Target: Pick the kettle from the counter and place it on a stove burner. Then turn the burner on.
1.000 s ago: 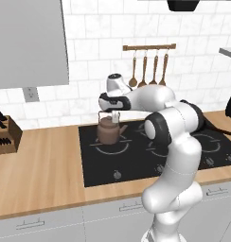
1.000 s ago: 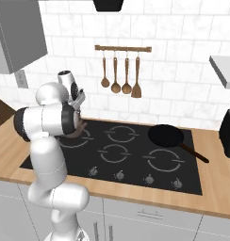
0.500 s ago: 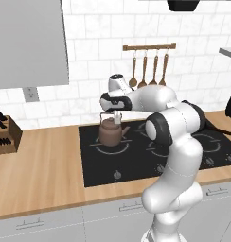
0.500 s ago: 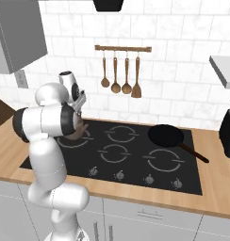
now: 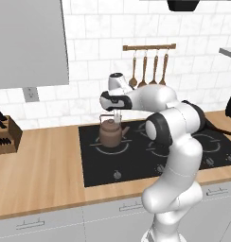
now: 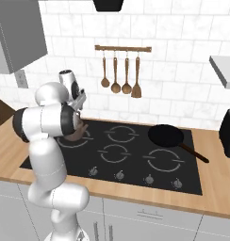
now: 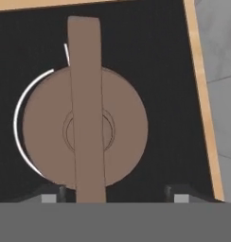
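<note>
on the stove burner [image 5: 104, 146] sits the kettle [image 5: 110, 133]; claw [image 5: 117, 115] spread apart above it.

Glossy white rounded arm segments [image 5: 176, 142], dark grey joint bands, pale finger pads.

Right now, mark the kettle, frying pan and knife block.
kettle [image 5: 110, 135], left base view, brown body.
frying pan [image 6: 166, 136], right base view, pan's black inside.
knife block [image 5: 4, 137], left base view, wooden side.

White tiled wall [image 5: 89, 52], grey cabinets [image 5: 30, 42].
</note>
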